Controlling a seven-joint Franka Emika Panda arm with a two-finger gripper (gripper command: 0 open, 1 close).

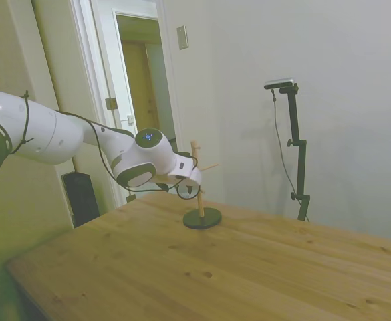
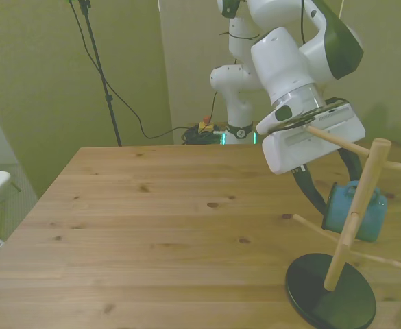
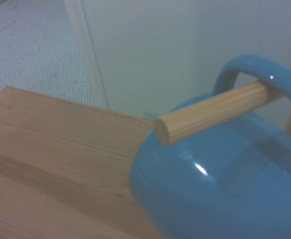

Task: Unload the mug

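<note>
Mug [image 2: 354, 210], a small light blue-teal enamel one with a loop handle, hangs on the wooden peg stand [image 2: 351, 226], off the table. The wrist view shows it closest: the blue body [image 3: 220, 184] fills the lower right of the frame, and 1 round wooden peg [image 3: 210, 112] passes through the arch of the handle [image 3: 257, 74], so the mug's weight rests on that peg. In the front view the mug sits behind the stand's upright post, just above the lower pegs, at the front view's right.

The stand has a round dark base [image 2: 330, 291] that sits flat on the pale wooden table [image 2: 159, 226], near the front view's lower right corner. Thin pegs angle out of the post at several heights.

The white robot arm's gripper [image 2: 310, 181] is close beside the mug, its white block-shaped head [image 2: 313, 137] tilted over the stand's upper peg. A dark finger [image 2: 308, 188] reaches down toward the mug's side, but the post and the mug hide the tips; the fingers are apart, but I cannot tell whether they are closed on anything. In the side view the arm's head [image 1: 182, 170] overlaps the post [image 1: 198, 180] and the mug is partly hidden.
</note>
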